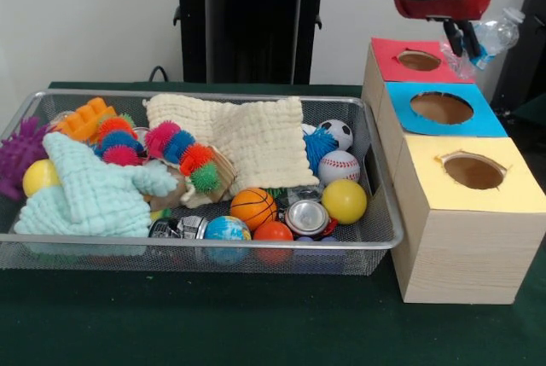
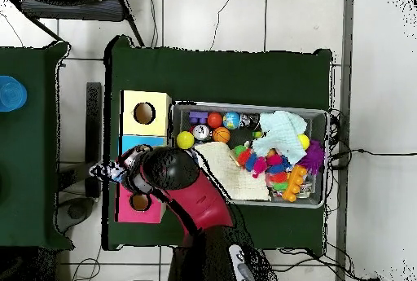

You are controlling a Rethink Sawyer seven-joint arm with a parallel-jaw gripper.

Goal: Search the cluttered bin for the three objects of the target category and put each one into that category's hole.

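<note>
My gripper [image 1: 463,42] hangs at the top right, above the far right edge of the red-topped box [image 1: 388,59]. It is shut on a clear wrinkly plastic bottle [image 1: 495,36] that sticks out to the right, cap upward. In the overhead view the gripper [image 2: 116,170] and bottle [image 2: 103,169] sit just off the boxes' outer side, between the blue hole and the red hole [image 2: 140,203]. The wire mesh bin [image 1: 205,243] lies to the left, full of clutter. No other clear bottle shows in it.
Three boxes stand in a row beside the bin: red, blue-topped [image 1: 482,119] and yellow-topped [image 1: 512,191], each with a round hole. The bin holds cloths [image 1: 264,140], several balls, spiky toys and metal cans [image 1: 307,217]. The arm [image 2: 191,196] covers the bin's corner from overhead.
</note>
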